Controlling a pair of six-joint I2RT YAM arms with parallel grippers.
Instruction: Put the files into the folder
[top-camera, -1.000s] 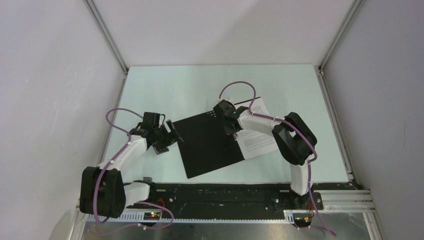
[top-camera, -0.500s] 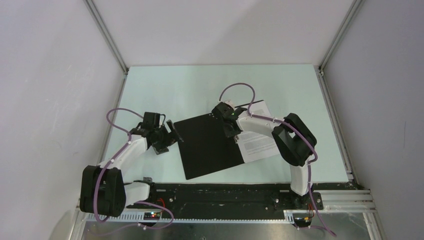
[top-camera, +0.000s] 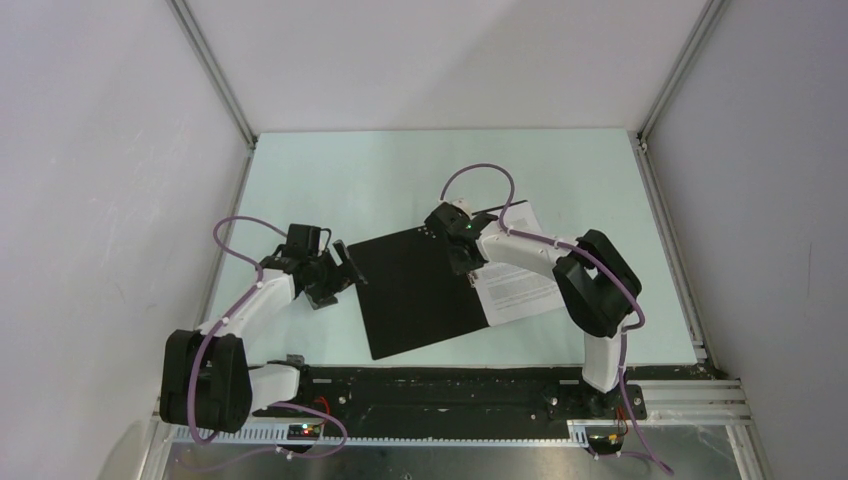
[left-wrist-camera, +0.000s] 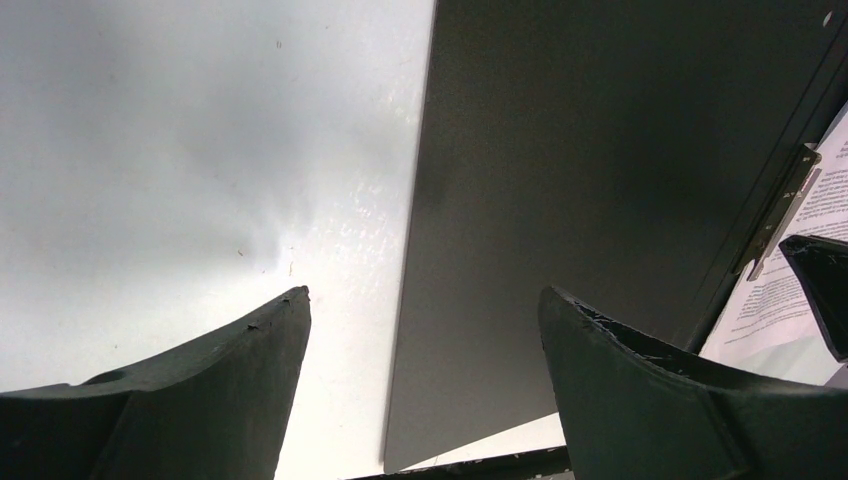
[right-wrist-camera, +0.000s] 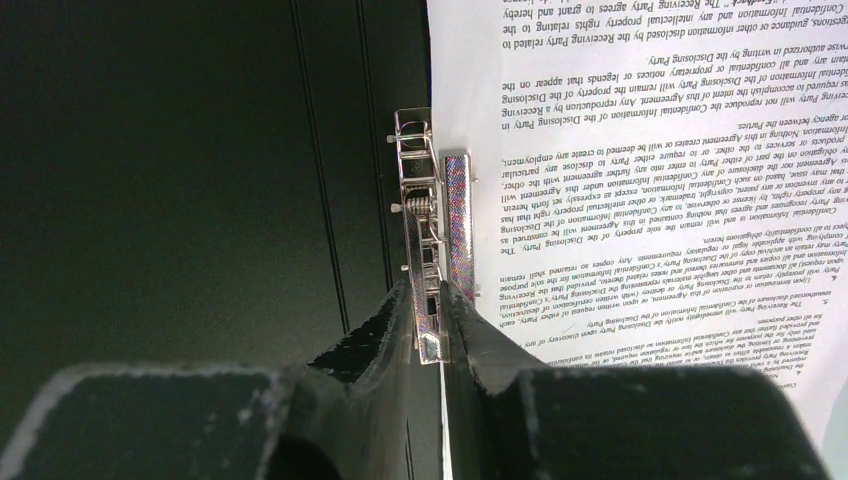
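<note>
Upside-down print on files (right-wrist-camera: 640, 150): "Confidential Information", "Disclosing Party", "Receiving Party", "Agreement"

Left gripper (left-wrist-camera: 422, 293) spread wide; right gripper (right-wrist-camera: 427, 292) nearly closed, apparently mid-pinch.

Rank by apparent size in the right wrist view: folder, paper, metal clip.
1-2. folder, paper: each fills roughly half the frame, too close to rank.
3. metal clip, pinched in the right pincer.
</note>
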